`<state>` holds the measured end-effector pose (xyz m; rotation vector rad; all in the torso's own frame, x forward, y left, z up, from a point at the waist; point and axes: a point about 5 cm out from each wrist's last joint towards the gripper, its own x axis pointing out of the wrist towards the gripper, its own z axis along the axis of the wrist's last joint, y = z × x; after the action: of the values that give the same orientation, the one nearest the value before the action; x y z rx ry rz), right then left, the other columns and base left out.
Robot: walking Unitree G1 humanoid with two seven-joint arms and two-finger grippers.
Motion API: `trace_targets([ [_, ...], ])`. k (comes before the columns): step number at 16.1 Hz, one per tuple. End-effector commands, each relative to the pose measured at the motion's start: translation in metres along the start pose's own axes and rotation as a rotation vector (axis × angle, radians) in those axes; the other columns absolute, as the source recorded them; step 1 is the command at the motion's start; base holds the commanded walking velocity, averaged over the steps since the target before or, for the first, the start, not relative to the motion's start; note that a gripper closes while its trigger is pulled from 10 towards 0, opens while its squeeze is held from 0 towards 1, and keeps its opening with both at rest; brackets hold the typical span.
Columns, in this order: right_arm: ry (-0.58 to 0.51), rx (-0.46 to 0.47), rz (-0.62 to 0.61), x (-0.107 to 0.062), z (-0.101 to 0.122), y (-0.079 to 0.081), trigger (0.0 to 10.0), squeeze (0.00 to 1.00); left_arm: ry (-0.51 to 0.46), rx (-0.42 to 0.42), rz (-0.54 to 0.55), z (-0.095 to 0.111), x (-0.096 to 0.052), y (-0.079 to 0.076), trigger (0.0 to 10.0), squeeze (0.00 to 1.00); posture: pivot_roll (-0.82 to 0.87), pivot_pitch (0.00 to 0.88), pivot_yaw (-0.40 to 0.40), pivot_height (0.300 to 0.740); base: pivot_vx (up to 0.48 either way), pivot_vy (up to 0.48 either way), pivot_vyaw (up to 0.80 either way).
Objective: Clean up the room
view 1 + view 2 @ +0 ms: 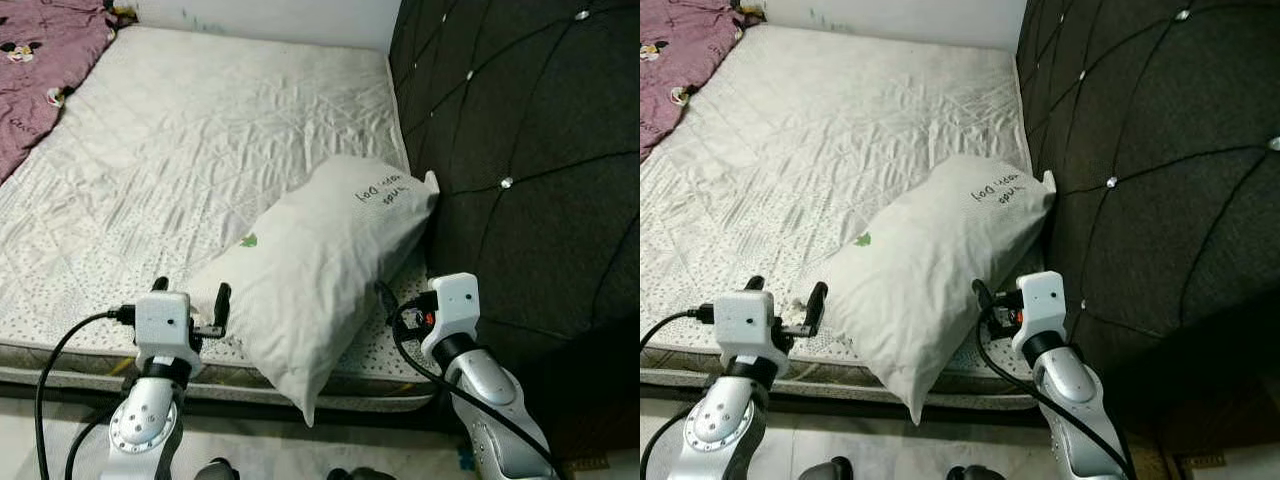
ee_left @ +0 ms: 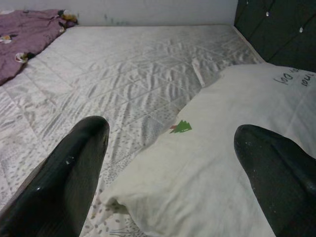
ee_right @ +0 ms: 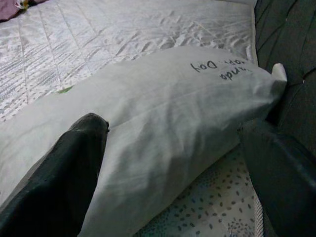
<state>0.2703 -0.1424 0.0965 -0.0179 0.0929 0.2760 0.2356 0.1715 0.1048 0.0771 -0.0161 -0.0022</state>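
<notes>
On the bed (image 1: 200, 150), a pillow (image 1: 320, 260) lies between both open grippers.

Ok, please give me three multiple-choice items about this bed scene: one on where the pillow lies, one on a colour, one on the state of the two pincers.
1. Where does the pillow lie?
A. On the floor
B. At the mattress's near edge beside the dark headboard, one corner hanging over
C. On the blanket

2. What colour is the blanket at the far left?
A. Purple
B. Yellow
C. Blue

3. How are the left pincer and right pincer?
A. Both shut on the pillow
B. Left shut, right open
C. Both open, one at each side of the pillow

Answers: B, the head views show a corner past the mattress edge, next to the headboard. A, the cloth is purple. C, each wrist view shows two fingers spread wide apart.
</notes>
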Motion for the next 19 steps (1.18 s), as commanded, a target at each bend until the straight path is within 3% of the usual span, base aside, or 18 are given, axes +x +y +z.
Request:
trace_targets([
  [1, 0.004, -0.001, 0.003, -0.0033, 0.0008, -0.0011, 10.0, 0.00, 0.008, -0.003, -0.006, -0.0004, -0.0013, -0.0023, 10.0, 0.00, 0.00, 0.220, -0.065, 0.735, 0.000, 0.000, 0.00],
  [11, 0.009, -0.014, 0.021, 0.0006, 0.0035, -0.0034, 10.0, 0.00, 0.005, -0.010, -0.005, 0.0007, 0.0036, -0.0061, 10.0, 0.00, -0.01, 0.218, -0.086, 0.619, 0.000, 0.000, 0.00],
  [19, 0.006, -0.029, 0.039, 0.0050, 0.0057, -0.0044, 10.0, 0.00, -0.013, -0.017, -0.013, 0.0024, 0.0087, -0.0097, 10.0, 0.00, -0.02, 0.211, -0.096, 0.615, 0.000, 0.000, 0.00],
])
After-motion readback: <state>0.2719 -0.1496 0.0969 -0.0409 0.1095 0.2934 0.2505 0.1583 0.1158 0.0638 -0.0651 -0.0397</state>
